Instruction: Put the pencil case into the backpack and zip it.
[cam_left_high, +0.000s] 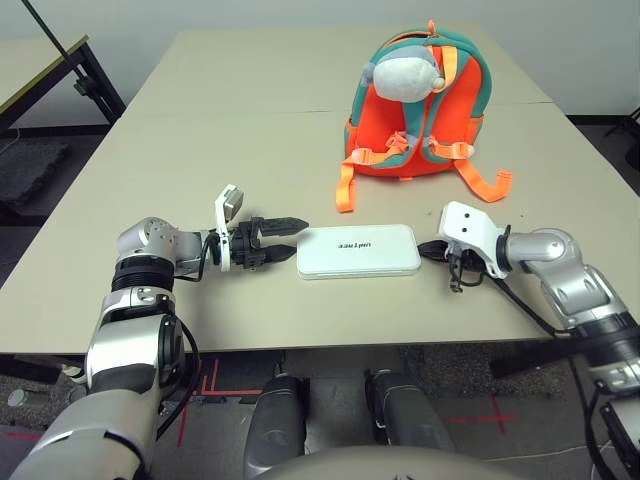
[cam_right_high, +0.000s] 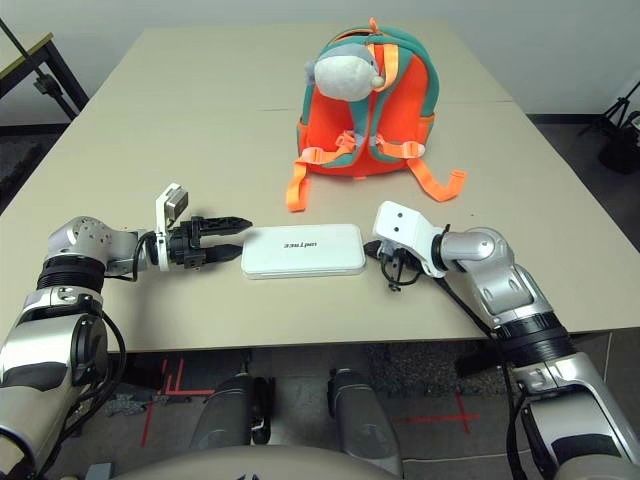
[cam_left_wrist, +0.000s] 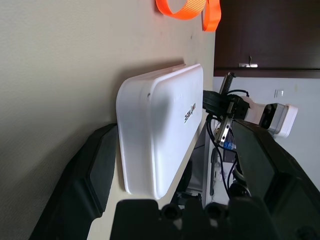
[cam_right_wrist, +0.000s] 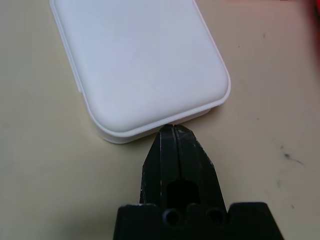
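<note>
The white pencil case (cam_left_high: 358, 250) lies flat on the table near its front edge, lettering up. My left gripper (cam_left_high: 298, 238) is open at the case's left end, its fingers (cam_left_wrist: 95, 170) just short of that end and pointing at it, not closed on it. From the other side my right gripper (cam_left_high: 427, 247) is shut, with its joined fingertips (cam_right_wrist: 172, 129) against the case's right end. The orange backpack (cam_left_high: 415, 120) with teal trim and a grey-white plush toy (cam_left_high: 405, 72) sits behind the case. Its orange straps (cam_left_high: 345, 190) trail toward the case.
The beige table (cam_left_high: 200, 150) has a seam running across beside the backpack. Its front edge (cam_left_high: 300, 345) lies just below the case. A second table with a black frame (cam_left_high: 60, 60) stands at the far left, over dark floor.
</note>
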